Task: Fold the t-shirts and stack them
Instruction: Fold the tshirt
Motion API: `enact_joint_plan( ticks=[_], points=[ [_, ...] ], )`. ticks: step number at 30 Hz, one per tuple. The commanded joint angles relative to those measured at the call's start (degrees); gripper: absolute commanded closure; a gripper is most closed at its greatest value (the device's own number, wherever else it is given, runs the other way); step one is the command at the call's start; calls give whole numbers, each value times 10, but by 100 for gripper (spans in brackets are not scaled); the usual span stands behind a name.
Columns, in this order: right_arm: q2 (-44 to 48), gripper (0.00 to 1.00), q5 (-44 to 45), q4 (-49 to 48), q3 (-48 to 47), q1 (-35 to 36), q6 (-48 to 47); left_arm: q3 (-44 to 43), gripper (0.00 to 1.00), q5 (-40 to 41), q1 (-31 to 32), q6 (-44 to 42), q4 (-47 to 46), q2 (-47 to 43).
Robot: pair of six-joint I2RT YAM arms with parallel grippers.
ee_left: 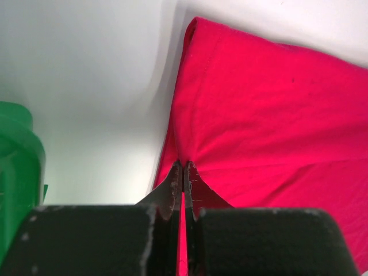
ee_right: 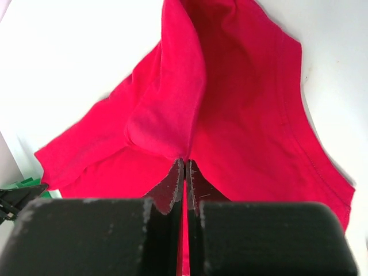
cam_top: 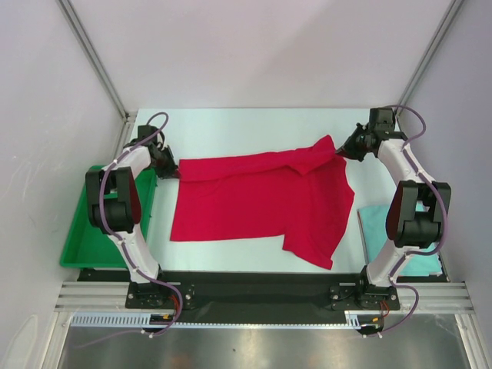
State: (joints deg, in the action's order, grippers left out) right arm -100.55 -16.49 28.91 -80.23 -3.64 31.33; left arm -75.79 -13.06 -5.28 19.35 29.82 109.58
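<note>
The left gripper (ee_left: 183, 168) and right gripper (ee_right: 185, 163) are clamping the soft red t-shirt (cam_top: 254, 204); only the overhead view is showing the folded teal t-shirt (cam_top: 373, 231).

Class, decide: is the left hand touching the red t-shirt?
Touching. The left wrist view shows the left hand pinching the red t-shirt at its edge.

Overhead looks down; wrist views hug the red t-shirt (cam_top: 261, 200).

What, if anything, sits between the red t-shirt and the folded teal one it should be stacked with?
Nothing visible lies on the table between the red t-shirt and the teal t-shirt. The right arm overhangs the teal one while the right hand grips the red.
</note>
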Motion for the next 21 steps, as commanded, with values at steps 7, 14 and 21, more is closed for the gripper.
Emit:
enact_joint_plan(
  ticks=[7,14,21],
  points=[
    [23,100,21,0,-5,-3,-34,-9,100,22,-6,-20,3,-37],
    [-3,100,24,4,0,-3,-36,-13,99,21,-6,-29,3,-9],
    [5,100,37,14,28,-3,-27,-14,84,28,-6,-24,9,-8]
  ],
)
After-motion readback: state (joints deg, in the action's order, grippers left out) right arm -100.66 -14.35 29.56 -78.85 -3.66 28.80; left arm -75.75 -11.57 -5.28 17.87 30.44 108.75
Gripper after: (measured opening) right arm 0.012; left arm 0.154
